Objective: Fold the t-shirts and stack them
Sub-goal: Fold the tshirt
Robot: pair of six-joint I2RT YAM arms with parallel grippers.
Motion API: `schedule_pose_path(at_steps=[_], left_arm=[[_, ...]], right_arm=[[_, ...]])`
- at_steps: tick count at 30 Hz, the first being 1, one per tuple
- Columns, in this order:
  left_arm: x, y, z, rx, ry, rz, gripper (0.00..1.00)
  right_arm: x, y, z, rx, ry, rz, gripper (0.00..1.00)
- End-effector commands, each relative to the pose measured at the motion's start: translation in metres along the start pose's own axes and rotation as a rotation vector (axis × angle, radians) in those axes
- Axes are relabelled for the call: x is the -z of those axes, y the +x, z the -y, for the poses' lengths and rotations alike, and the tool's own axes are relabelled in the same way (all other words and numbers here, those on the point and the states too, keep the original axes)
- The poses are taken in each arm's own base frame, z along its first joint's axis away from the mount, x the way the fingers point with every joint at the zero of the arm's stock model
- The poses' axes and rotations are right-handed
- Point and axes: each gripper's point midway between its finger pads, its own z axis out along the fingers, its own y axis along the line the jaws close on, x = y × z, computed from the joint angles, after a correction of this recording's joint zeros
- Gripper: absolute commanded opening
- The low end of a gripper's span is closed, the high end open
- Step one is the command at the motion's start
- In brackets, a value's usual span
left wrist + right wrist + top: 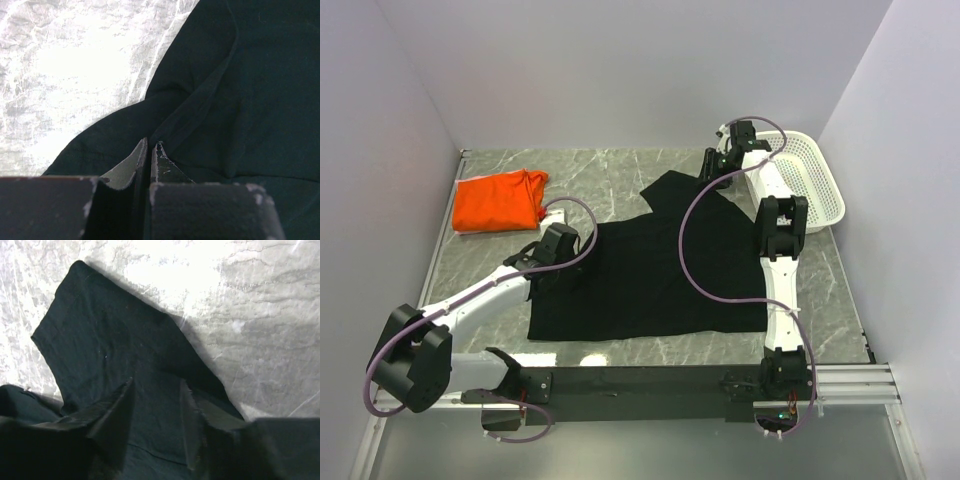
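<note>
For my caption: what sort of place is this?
Probably a lab robot test booth: white walls around a marble-look table, left arm and right arm bolted at its edge, black shirt and orange shirt.

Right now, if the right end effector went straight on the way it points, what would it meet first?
The sleeve of the black t-shirt, lying flat on the table just beyond the open right end effector. Nothing else shows in between, though depth is hard to judge.
</note>
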Motion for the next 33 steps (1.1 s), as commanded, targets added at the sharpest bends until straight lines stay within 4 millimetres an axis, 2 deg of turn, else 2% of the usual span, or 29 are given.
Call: schedule_pose_path(at_steps=[1,4,7,8,9,10,12,15,19,23,24,27,29,31,32,33], left_arm=[[0.003,-0.007,0.004,0.001,0.031,0.027,0.0],[0.004,-0.007,0.003,0.003,0.031,0.03,0.01],[0.005,-0.006,0.003,0.003,0.031,0.03,0.01],[0.005,-0.006,0.003,0.004,0.033,0.031,0.0],[0.005,-0.006,0.002,0.004,0.033,0.03,0.01],[0.005,-0.006,0.003,0.004,0.033,0.031,0.01],[0.005,-0.006,0.003,0.004,0.035,0.03,0.01],[0.005,-0.008,0.004,0.002,0.035,0.034,0.01],[0.004,-0.006,0.004,0.0,0.035,0.028,0.01],[0.003,-0.005,0.004,-0.003,0.035,0.023,0.01],[0.003,-0.005,0.004,-0.003,0.034,0.022,0.01],[0.003,-0.005,0.005,-0.004,0.037,0.023,0.01],[0.005,-0.007,0.006,0.0,0.043,0.028,0.0],[0.005,-0.007,0.005,0.002,0.045,0.032,0.01],[0.005,-0.007,0.005,0.002,0.045,0.032,0.01],[0.006,-0.008,0.005,0.002,0.045,0.034,0.01]], right_arm=[[0.003,-0.004,-0.007,0.023,-0.028,0.005,0.47],[0.005,-0.006,-0.008,0.028,-0.021,0.014,0.42],[0.008,-0.01,-0.001,0.025,0.03,0.045,0.43],[0.017,-0.023,-0.003,0.039,0.043,0.099,0.47],[0.018,-0.022,0.001,0.037,0.063,0.104,0.54],[0.027,-0.031,0.006,0.046,0.115,0.142,0.57],[0.032,-0.036,0.014,0.059,0.157,0.165,0.62],[0.034,-0.038,0.026,0.067,0.2,0.157,0.64],[0.026,-0.03,0.038,0.071,0.218,0.132,0.65],[0.02,-0.025,0.038,0.08,0.208,0.109,0.65],[0.02,-0.025,0.032,0.092,0.177,0.104,0.65],[0.01,-0.009,0.025,0.129,0.132,0.029,0.64],[0.001,0.012,0.021,0.144,0.141,-0.047,0.64],[0.006,0.008,0.022,0.179,0.186,-0.031,0.68],[0.003,0.016,0.023,0.177,0.199,-0.048,0.74],[0.005,0.016,0.024,0.179,0.211,-0.042,0.75]])
